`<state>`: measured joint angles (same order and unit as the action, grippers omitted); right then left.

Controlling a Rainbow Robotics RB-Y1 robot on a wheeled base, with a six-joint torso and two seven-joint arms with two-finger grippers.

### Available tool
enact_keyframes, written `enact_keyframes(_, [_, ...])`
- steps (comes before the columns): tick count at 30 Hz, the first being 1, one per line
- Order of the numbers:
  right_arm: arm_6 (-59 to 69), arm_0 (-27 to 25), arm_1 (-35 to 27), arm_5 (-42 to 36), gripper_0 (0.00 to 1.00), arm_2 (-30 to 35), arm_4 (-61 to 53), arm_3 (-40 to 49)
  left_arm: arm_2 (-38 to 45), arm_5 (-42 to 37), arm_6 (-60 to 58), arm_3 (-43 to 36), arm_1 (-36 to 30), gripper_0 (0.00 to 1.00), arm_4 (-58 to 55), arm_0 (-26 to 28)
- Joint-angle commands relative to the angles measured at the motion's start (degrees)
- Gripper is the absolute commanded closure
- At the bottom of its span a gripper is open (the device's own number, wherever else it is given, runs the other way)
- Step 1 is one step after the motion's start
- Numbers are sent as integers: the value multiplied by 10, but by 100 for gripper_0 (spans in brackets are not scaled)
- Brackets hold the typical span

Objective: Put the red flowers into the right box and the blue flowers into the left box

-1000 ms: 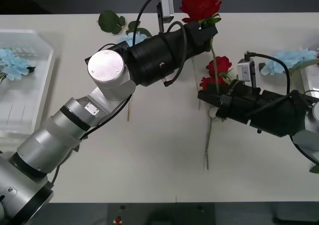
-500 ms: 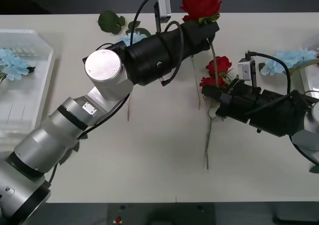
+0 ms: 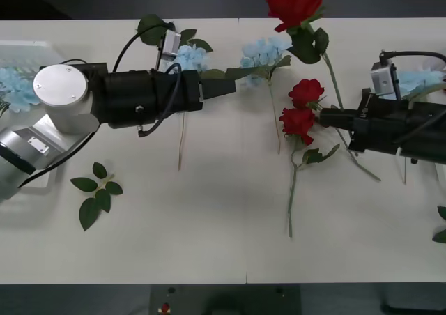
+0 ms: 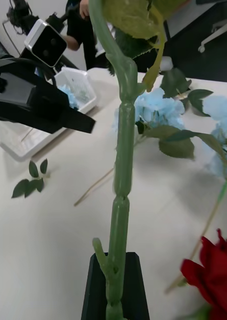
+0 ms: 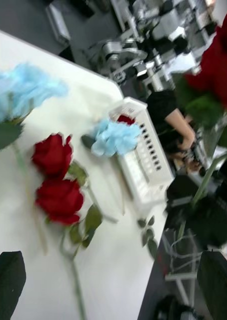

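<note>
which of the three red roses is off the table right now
The far rose, raised with its stem clamped in the right gripper; the other two roses lie flat on the table beside it.

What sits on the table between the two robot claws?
In the front view, between the left gripper and the right gripper lie a blue flower and two red roses.

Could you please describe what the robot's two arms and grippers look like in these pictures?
Both arms end in black cylindrical forearms with black cables looped over them and a small grey camera box on each wrist. The left arm has silver-grey segments and a round silver joint cap. The left gripper and right gripper have flat, black, tapered fingers.
</note>
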<state>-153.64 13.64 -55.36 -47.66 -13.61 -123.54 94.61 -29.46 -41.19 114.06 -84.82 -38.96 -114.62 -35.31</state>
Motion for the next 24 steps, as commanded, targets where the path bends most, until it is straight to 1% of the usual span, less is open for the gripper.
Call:
enact_keyframes(1, [27,34,-40,-79,100,46,0,-59,12,-35,-5,-3,-45,0,25,3])
enact_keyframes(3, [27,53,-50,-134,100,60,0,-114,26,-62,-6,24,-50,0,68,2])
enact_keyframes(5, [25,67,-62,-166,100,60,0,-150,42,-83,-8,46,-45,0,102,0])
enact_keyframes(6, [23,79,-73,-195,100,61,3,-190,61,-104,-9,69,-36,0,145,-5])
enact_keyframes(7, [22,83,-77,-204,100,61,6,-207,68,-114,-10,78,-31,0,164,-10])
enact_keyframes(9, [24,105,-93,-234,100,61,16,-283,93,-144,-15,111,-14,0,244,-26])
enact_keyframes(10, [24,111,-97,-241,100,61,24,-303,99,-151,-16,118,-9,0,264,-31])
enact_keyframes(11, [22,133,-101,-256,100,61,53,-357,106,-160,-30,135,5,0,308,-43])
enact_keyframes(14, [20,171,-106,-274,100,61,88,-454,107,-159,-67,149,24,0,366,-62])
enact_keyframes(16, [16,206,-106,-277,100,61,109,-546,107,-159,-125,150,42,0,436,-76])
enact_keyframes(18, [10,241,-106,-263,100,61,128,-626,107,-159,-176,150,58,0,500,-89])
enact_keyframes(21, [6,267,-106,-233,100,61,135,-697,107,-159,-239,150,78,0,571,-100])
enact_keyframes(24, [3,274,-106,-182,100,64,155,-738,107,-159,-294,149,97,0,644,-107])
